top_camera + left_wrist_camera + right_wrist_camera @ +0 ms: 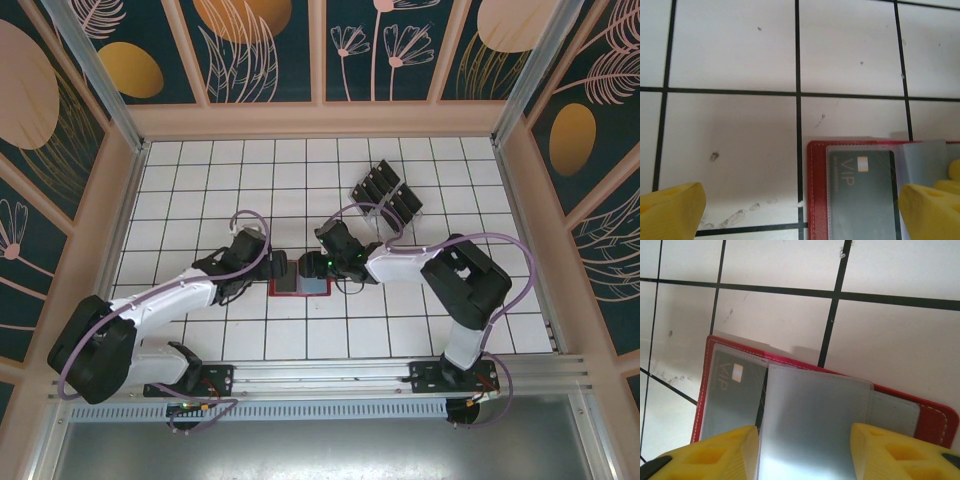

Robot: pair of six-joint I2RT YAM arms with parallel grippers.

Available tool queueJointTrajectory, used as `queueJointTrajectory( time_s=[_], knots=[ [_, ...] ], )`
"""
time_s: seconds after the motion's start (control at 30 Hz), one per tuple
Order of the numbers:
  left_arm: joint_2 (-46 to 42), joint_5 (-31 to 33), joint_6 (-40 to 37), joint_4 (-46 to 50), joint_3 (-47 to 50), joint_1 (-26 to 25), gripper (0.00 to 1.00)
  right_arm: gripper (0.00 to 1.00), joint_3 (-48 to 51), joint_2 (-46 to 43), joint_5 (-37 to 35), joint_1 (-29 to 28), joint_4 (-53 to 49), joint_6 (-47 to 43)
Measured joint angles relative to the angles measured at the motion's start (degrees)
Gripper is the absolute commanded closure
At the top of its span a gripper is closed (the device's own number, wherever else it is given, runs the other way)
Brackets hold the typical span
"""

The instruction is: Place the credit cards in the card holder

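Card holder (298, 276) lay open at surface (200, 200) centre, spare credit cards (388, 190) at one o'clock. Left end effector (800, 207) gaped wide; right end effector (807, 450) straddled its clear sleeve (812, 410), grip unclear. Spreading it first seemed wise.

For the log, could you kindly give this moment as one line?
left gripper open at card holder | right gripper straddling clear sleeve, grip unclear | one VIP card sleeved
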State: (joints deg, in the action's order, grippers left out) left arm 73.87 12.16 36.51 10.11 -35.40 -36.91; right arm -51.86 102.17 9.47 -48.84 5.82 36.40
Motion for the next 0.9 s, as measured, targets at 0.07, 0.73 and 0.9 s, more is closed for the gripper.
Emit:
queueJointTrajectory(
  time_s=[0.07,0.73,0.9],
  knots=[
    [0.0,-0.2,-0.02,-0.57,0.81,-0.66,0.01,0.48,0.02,0.07,0.48,0.02,0.66,0.72],
    [-5.29,-1.7,2.97,-7.74,9.22,-5.75,0.02,0.48,0.59,1.53,3.72,0.0,6.34,7.52],
    [-5.25,-1.73,3.32,-9.05,9.68,-7.08,0.02,0.48,0.59,1.95,4.15,0.0,7.65,8.13]
  ],
)
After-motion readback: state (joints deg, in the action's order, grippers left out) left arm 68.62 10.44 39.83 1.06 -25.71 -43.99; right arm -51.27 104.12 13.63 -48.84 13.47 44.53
